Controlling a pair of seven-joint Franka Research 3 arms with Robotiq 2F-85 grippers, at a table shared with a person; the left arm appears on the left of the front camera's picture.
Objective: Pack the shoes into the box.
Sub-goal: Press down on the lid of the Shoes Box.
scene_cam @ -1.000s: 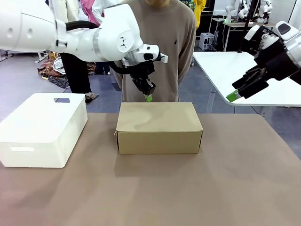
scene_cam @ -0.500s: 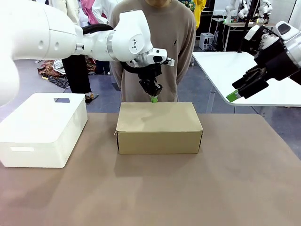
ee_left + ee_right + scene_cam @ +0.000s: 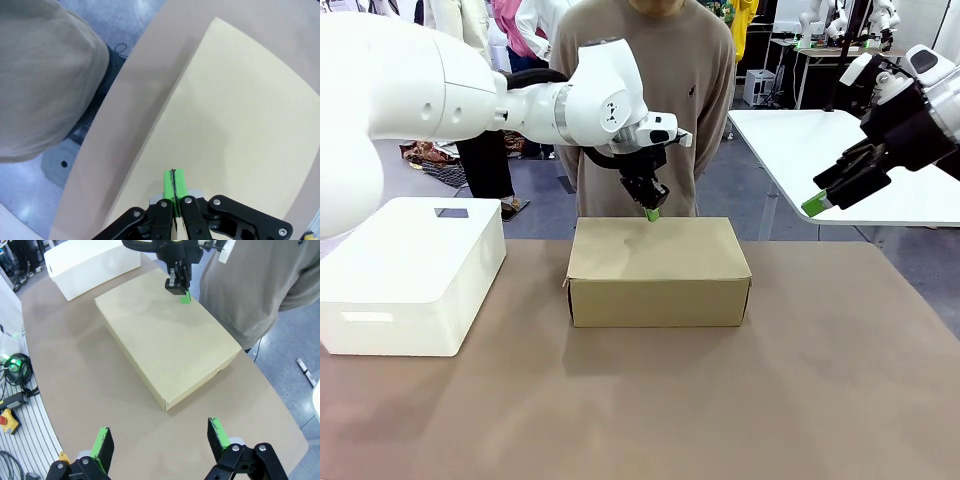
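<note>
From above, the closed tan cardboard box (image 3: 167, 342) lies slantwise on the brown table (image 3: 75, 375), its flap lid down. The left gripper (image 3: 185, 298) hangs over the box's far edge, its green pads pressed together and empty. Beyond that edge stands a person (image 3: 255, 285) in a beige sweater. A white rounded plastic box (image 3: 90, 262) sits a short way off at the table's left end. The right gripper (image 3: 162, 445) has its two green-padded fingers spread wide, holding nothing.
</note>
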